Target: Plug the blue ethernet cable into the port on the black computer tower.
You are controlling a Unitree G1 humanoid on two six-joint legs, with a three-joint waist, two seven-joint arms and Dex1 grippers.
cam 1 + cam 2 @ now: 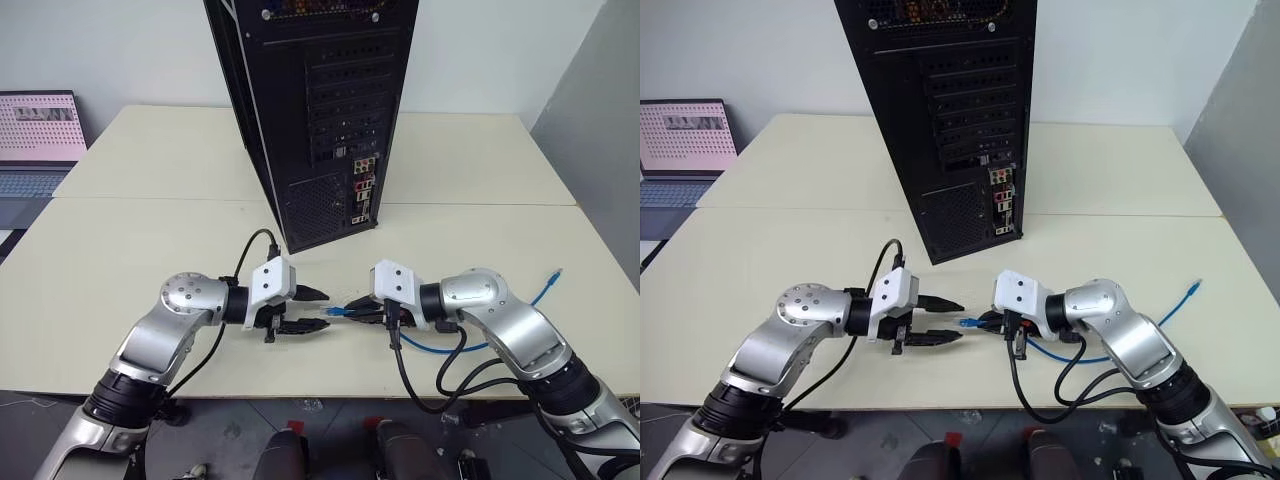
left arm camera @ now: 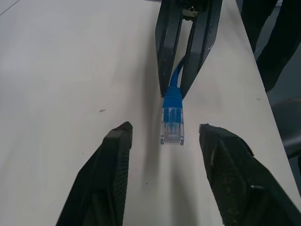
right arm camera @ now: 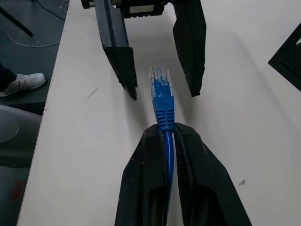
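The right pincer [image 1: 352, 312] is pinched tight on the blue ethernet cable [image 3: 164, 109] just behind its strain-relief boot, so the clear plug [image 2: 172, 126] sticks out past the black fingertips and points toward the left pincer [image 1: 318, 311], which faces it tip to tip low over the pale surface [image 1: 150, 230]. The left pincer's fingers [image 2: 114, 160] are spread, one on each side of the plug, with a gap showing between each finger and the plug, so they flank it without touching. In the head views the two pincers meet near 6 o'clock of the black computer tower [image 1: 300, 90], which stands upright at the middle of the surface with its rear panel turned toward the robot. From the right pincer the rest of the cable runs back under the right arm and curves away over the surface toward 3 o'clock, where its other end [image 1: 557, 273] lies near the right edge. The port [image 1: 360, 204] sits low on the tower's rear panel among the cluster of coloured connectors, beside the perforated vent grille [image 1: 315, 205], well apart from the held plug. A grey laptop [image 1: 38, 140] with a pink screen stands at about 9 o'clock, off the left end of the surface
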